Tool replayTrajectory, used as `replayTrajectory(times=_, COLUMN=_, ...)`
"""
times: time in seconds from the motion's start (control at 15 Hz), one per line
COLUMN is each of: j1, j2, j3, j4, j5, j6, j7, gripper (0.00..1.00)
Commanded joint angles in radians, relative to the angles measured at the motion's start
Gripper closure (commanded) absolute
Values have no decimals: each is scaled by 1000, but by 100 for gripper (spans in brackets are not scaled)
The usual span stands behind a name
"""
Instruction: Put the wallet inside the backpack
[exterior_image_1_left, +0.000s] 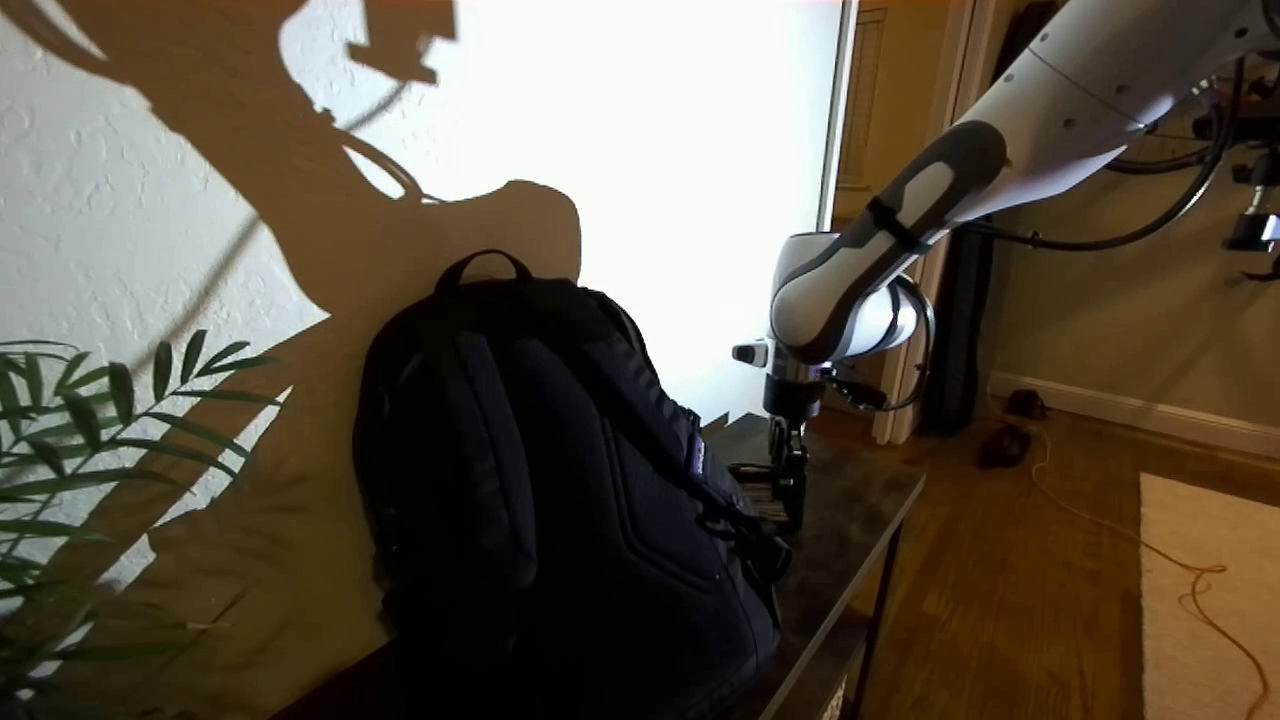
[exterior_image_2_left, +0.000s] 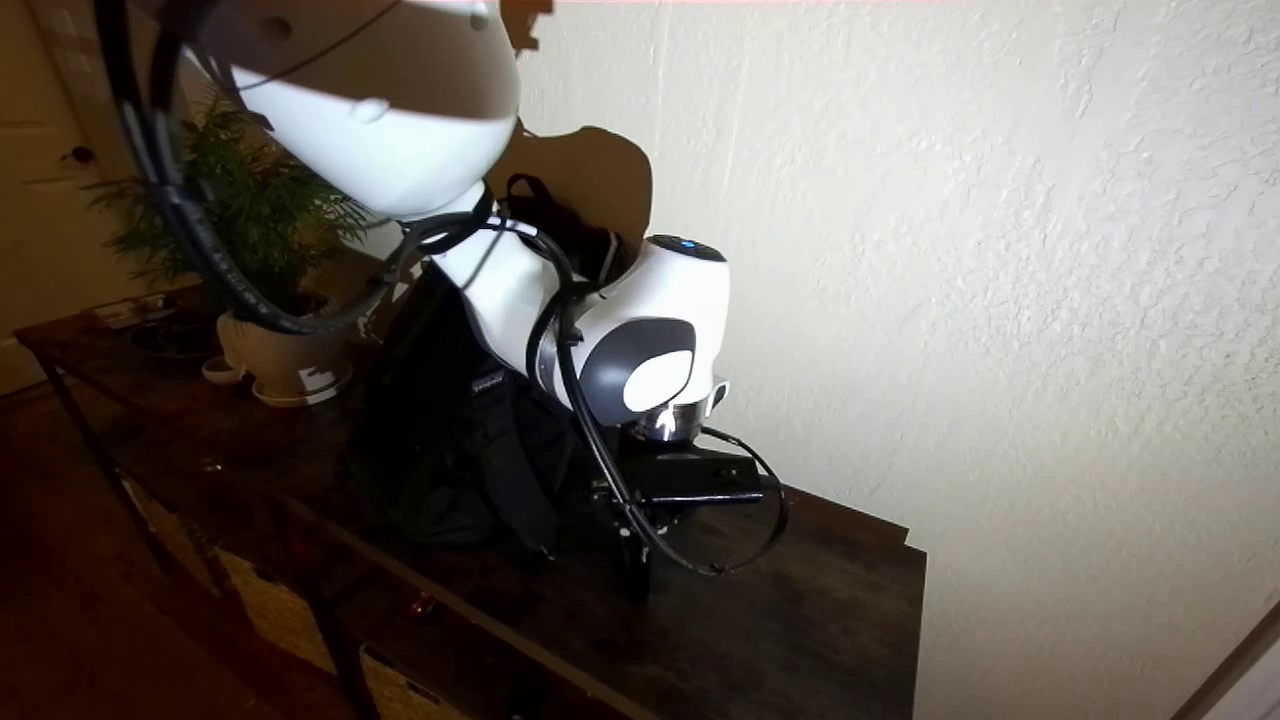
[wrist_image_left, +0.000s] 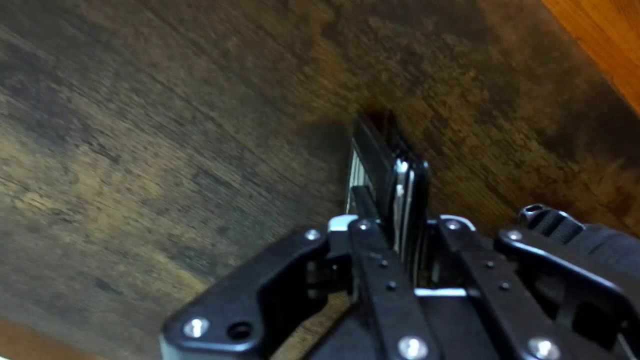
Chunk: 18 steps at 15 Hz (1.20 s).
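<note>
Black-fingered, with gripper (wrist_image_left: 400, 220) narrow, pinches the wallet (wrist_image_left: 387, 172) by its flat faces, on edge, just outside the backpack (exterior_image_1_left: 560, 480); held so, probably, for a slim fit inside. Cannot tell whether clear of the table (wrist_image_left: 200, 150).

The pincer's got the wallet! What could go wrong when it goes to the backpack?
The wallet is thin and pinched edge-up in the pincer, so it might slip out. The backpack has a strap buckle close to the pincer that could snag. I can't tell whether the backpack is unzipped; if it isn't, the wallet might bump it and fall.
</note>
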Motion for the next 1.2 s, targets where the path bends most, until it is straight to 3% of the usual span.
replayTrajectory(times=0.0, j1=-20, j2=-50, j3=-5, j4=-28, j5=19, j6=-1, j7=74, gripper=95)
replayTrajectory(times=1.13, j1=87, j2=-316, j3=-67, j4=-150, j5=-70, j6=-41, j7=441, gripper=95)
